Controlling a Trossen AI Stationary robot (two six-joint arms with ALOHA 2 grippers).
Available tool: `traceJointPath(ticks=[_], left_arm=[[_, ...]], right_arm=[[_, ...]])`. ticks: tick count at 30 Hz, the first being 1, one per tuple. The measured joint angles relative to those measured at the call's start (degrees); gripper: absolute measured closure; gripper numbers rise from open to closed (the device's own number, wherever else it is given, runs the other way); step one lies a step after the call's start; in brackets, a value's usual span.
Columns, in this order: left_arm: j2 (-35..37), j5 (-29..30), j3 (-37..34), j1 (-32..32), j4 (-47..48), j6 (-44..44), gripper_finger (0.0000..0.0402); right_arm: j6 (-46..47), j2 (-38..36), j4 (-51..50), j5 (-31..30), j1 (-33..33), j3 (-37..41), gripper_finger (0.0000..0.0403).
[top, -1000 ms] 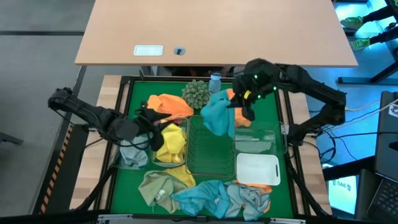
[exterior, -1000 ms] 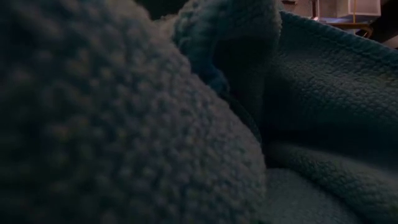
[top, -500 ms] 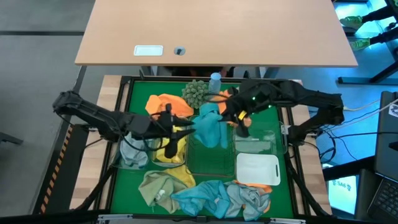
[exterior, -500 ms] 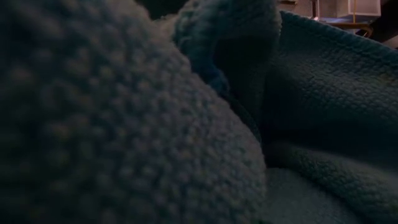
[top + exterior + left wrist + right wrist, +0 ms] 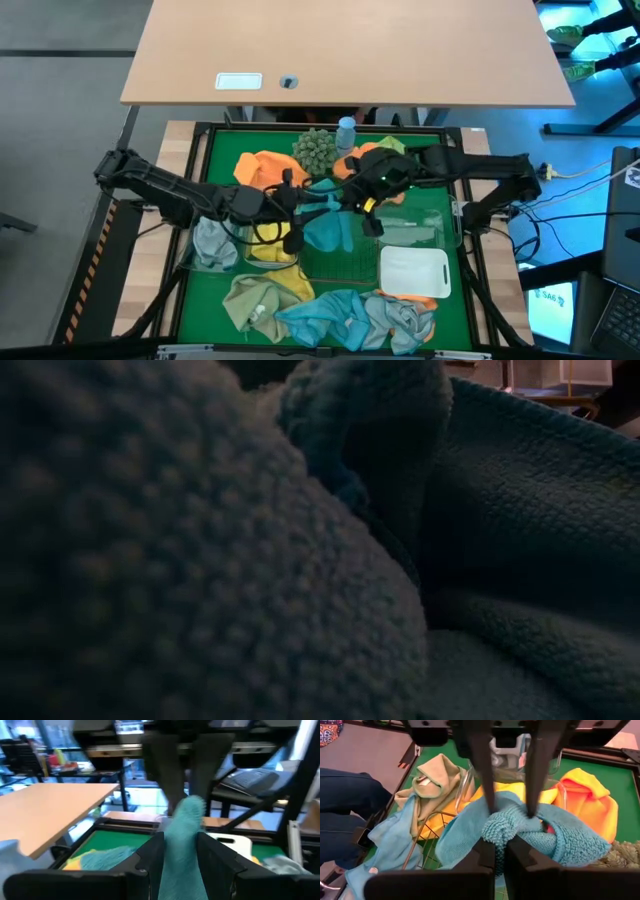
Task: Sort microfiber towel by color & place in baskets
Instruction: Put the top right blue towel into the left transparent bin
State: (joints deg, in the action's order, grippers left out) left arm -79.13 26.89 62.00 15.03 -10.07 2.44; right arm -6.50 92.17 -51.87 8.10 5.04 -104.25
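Both arms reach in high from opposite sides and meet mid-table over the wire basket (image 5: 340, 255). The right gripper (image 5: 352, 195) is clamped on a bunched fold of the teal towel (image 5: 328, 228), fingers pinched tight together on it. The left gripper (image 5: 305, 205) has come in from the other side with the same towel running up between its fingers (image 5: 150, 852), which are spread around the cloth; can't tell if it's actually squeezing it. The towel hangs over the wire basket's left half.

Bins: the clear one on the far left (image 5: 212, 247) has a grey towel, the next clear bin (image 5: 272, 240) has yellow. The white cutting board looks bare. Loose orange, tan, teal and grey towels lie on the green mat (image 5: 225, 150).
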Motion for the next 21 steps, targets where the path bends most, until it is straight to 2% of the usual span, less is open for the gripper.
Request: traceJointPath(ticks=[13, 21], left_arm=[[0.0, -1.3, 0.0, 0.0, 0.4, 1.3, 0.0294], [0.0, -2.9, 0.0, 0.0, 0.6, 2.0, 0.0349]], right_arm=[[-1.7, 0.7, 5.4, 2.0, -0.1, 0.0, 0.0389], [-1.7, 0.7, 5.3, 2.0, -0.2, 0.0, 0.0388]])
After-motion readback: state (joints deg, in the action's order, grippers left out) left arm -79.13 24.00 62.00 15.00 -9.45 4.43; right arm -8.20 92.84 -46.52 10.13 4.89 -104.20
